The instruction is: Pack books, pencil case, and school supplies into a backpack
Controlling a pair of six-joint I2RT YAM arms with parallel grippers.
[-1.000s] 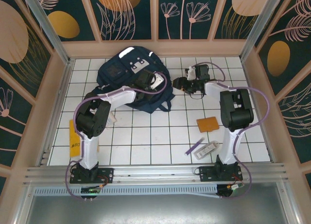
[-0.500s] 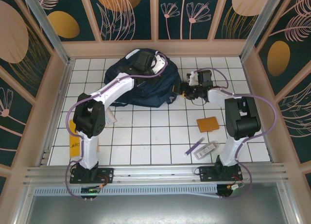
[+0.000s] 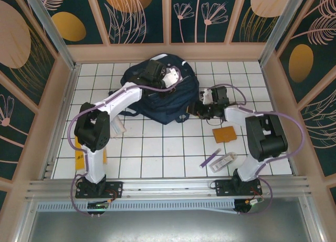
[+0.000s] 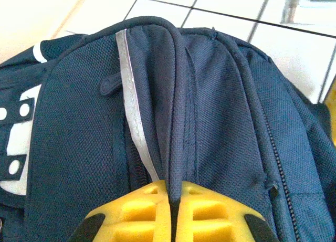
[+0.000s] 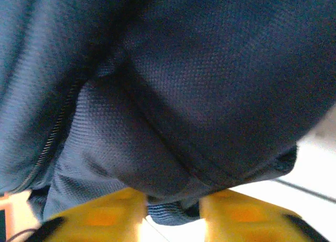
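Clamping left claw [image 4: 171, 188] tight on a top ridge of the backpack [image 3: 167, 97], far centre of worktop [image 3: 157, 147]. Straddling its right-edge fabric with right claw [image 5: 173, 201], grip impossible to judge. Half hiding yellow book [image 3: 80, 155] behind left arm; leaving open tiles near centre, left of orange book [image 3: 224, 134], pen [image 3: 210, 159], clear pack [image 3: 226, 160].

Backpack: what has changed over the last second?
The backpack moved right, dragged by the left claw, still shut on its top ridge. The right claw came nearer, to the bag's right edge, fabric now between its fingers. Orange book, purple pen and clear pack stayed put.
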